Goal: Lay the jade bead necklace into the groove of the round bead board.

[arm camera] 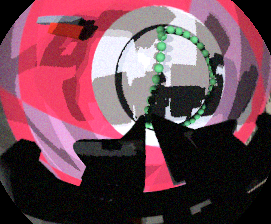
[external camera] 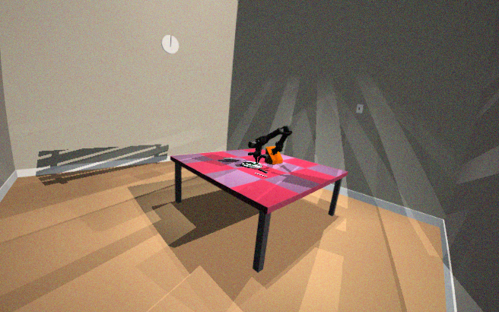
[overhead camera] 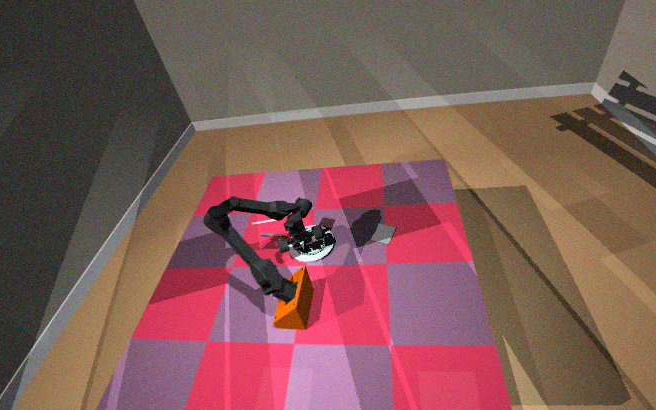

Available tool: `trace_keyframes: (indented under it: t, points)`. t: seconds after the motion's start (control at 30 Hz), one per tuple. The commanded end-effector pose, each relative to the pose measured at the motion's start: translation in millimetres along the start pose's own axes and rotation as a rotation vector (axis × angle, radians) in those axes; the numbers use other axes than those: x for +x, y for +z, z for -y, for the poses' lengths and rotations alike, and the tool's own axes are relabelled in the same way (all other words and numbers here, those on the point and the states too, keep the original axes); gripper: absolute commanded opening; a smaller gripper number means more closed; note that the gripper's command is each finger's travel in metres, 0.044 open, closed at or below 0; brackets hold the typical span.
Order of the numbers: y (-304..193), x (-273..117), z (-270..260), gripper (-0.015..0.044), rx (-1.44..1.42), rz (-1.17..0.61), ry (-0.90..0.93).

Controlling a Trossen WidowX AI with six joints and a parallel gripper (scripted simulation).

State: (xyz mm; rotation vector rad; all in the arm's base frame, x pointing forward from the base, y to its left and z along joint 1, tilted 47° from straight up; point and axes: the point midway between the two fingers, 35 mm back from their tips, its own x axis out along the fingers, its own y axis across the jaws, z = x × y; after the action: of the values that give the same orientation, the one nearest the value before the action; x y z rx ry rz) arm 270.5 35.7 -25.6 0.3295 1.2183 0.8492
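Observation:
The round bead board point(overhead camera: 311, 258) point(arm camera: 105, 75) is white with a dark ring groove and lies on the table. The jade bead necklace point(arm camera: 158, 67) is on it: in the wrist view its right side curves along the groove's right part, while its left side runs nearly straight across the middle, inside the groove's left arc, which shows bare. My gripper point(external camera: 257, 162) point(arm camera: 147, 117) is low over the board's near side and shut on the jade bead necklace, where the straight run meets the near beads. The fingers hide the beads right at the tips.
A grey and orange-red tool point(arm camera: 66, 30) lies left of the board in the wrist view. A thin white rod point(overhead camera: 264, 222) point(external camera: 261, 174) lies beyond it. A pale square card point(overhead camera: 384, 233) lies right of the board. The orange arm base point(overhead camera: 298, 308) point(external camera: 274, 155) stands near the board.

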Motion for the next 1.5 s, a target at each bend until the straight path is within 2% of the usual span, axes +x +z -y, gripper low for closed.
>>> trace_keyframes:
  t: [0.0,0.67,1.23,1.47]
  points:
    - [0.0,-2.2,-0.1,0.0,0.001,0.001,0.001]
    - [-5.1,1.6,-8.9,0.0,0.005,0.002,0.004]
    - [-5.6,-3.6,-8.5,0.044,0.007,-0.003,0.002]
    - [-5.6,-5.9,-8.4,0.044,0.005,0.002,0.004]
